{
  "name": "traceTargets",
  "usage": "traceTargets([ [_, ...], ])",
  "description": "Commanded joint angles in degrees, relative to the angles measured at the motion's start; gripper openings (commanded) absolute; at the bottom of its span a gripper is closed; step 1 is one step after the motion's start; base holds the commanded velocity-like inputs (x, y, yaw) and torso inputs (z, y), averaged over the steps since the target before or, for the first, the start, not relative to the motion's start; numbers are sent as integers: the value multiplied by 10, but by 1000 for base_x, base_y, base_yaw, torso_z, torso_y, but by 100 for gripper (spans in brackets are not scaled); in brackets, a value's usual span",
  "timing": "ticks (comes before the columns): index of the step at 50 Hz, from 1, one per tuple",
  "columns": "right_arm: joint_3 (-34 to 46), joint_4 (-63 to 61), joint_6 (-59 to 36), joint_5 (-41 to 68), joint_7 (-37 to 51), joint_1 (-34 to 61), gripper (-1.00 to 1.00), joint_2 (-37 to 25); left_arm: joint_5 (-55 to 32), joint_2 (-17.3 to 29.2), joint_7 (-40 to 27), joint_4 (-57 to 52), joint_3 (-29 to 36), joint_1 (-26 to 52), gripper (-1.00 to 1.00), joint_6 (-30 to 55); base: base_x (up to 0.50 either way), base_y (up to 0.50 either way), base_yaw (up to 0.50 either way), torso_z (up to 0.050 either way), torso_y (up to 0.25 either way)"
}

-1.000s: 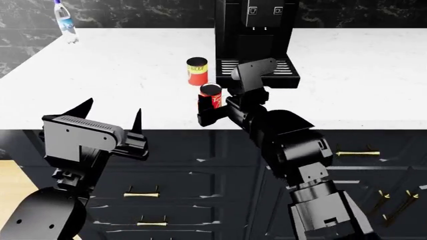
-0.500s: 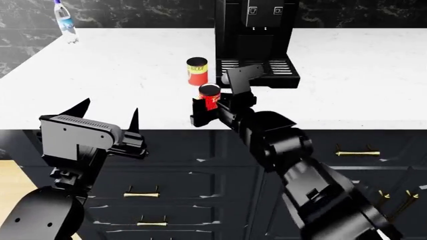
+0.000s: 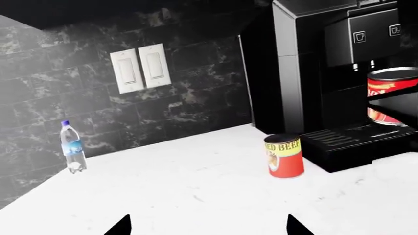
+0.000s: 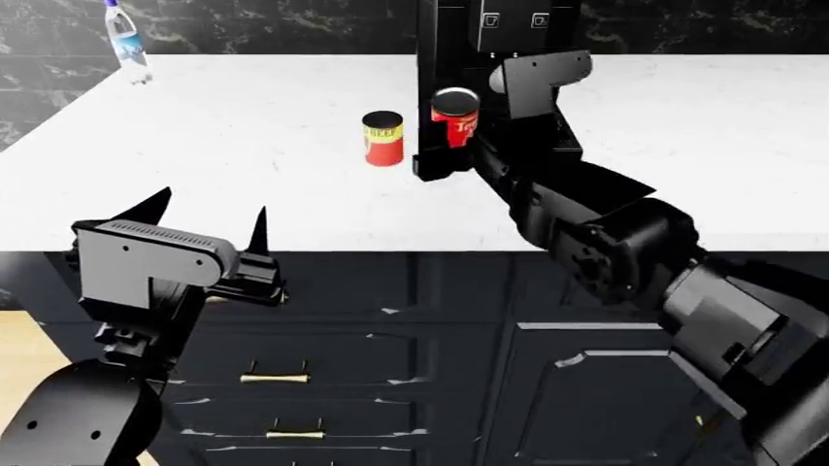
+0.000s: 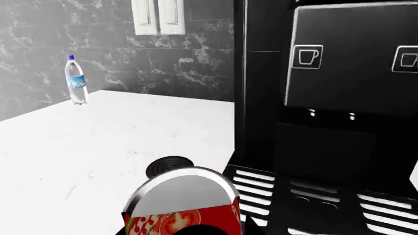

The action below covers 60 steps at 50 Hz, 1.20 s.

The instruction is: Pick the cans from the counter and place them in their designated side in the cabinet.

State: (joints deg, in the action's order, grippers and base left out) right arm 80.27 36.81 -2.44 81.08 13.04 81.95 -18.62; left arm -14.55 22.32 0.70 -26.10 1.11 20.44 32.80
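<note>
My right gripper (image 4: 449,136) is shut on the red can (image 4: 455,115) and holds it upright in the air, just in front of the coffee machine. In the right wrist view this can (image 5: 186,208) fills the near foreground between the fingers. The yellow-over-red BEEF can (image 4: 382,138) stands on the white counter (image 4: 233,126), just left of the held can; it also shows in the left wrist view (image 3: 283,155). My left gripper (image 4: 208,228) is open and empty, low by the counter's front edge, its fingertips (image 3: 124,226) wide apart.
A black coffee machine (image 4: 499,58) with a drip tray stands right behind the held can. A clear bottle with a blue label (image 4: 126,39) stands at the counter's far left corner. Dark cabinet fronts with brass handles (image 4: 275,377) run below the counter.
My right arm has lifted the red can off the counter and carried it up and away, toward the coffee machine. The left arm and the BEEF can have stayed put.
</note>
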Motion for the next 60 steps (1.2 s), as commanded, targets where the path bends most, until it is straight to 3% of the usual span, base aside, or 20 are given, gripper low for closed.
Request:
traceTargets([
  [1, 26, -172, -6, -5, 145, 48, -100, -102, 8, 7, -12, -17, 13, 17, 100, 35, 0, 0, 0, 0, 0],
  [8, 33, -173, 12, -42, 167, 49, -100, -102, 4, 7, -26, -28, 12, 42, 100, 81, 0, 0, 0, 0, 0],
  [17, 36, -172, 46, -87, 195, 43, -100, -102, 8, 7, -43, -41, 16, 75, 100, 121, 0, 0, 0, 46, 0],
  [20, -13, -399, -166, 82, 280, 263, -100, -244, 5, 8, -46, -42, 8, 80, 100, 132, 0, 0, 0, 50, 0],
  [23, -38, -390, -256, 159, 286, 369, -100, -258, 4, 8, -48, -35, 5, 84, 100, 135, 0, 0, 0, 50, 0],
  [28, -45, -324, -319, 186, 272, 444, -100, -238, -1, 6, -48, -33, 0, 88, 100, 140, 0, 0, 0, 50, 0],
  [38, -37, -80, -357, 128, 173, 525, -100, -106, -14, 10, -54, -49, -5, 134, 100, 195, 0, 0, 0, 50, 1],
  [41, -105, 39, -401, 43, 118, 530, -100, -40, -13, 10, -54, -36, -2, 149, 100, 198, 0, 0, 0, 50, 2],
  [44, -229, 156, -452, -120, 48, 530, -100, 35, -6, 9, -53, -12, 5, 158, 100, 184, 0, 0, 0, 50, 1],
  [49, -584, 277, -498, -545, -98, 530, -100, 151, -3, 9, -51, 6, 10, 168, 100, 173, 0, 0, 0, 50, 0],
  [52, -721, 290, -491, -785, -133, 530, -100, 182, -5, 10, -50, 2, 8, 168, 100, 171, 0, 0, 0, 7, 0],
  [60, -778, 309, -483, -850, -114, 530, -100, 185, -11, 14, -51, -12, -1, 164, 100, 178, 0, 0, 0, 0, 0],
])
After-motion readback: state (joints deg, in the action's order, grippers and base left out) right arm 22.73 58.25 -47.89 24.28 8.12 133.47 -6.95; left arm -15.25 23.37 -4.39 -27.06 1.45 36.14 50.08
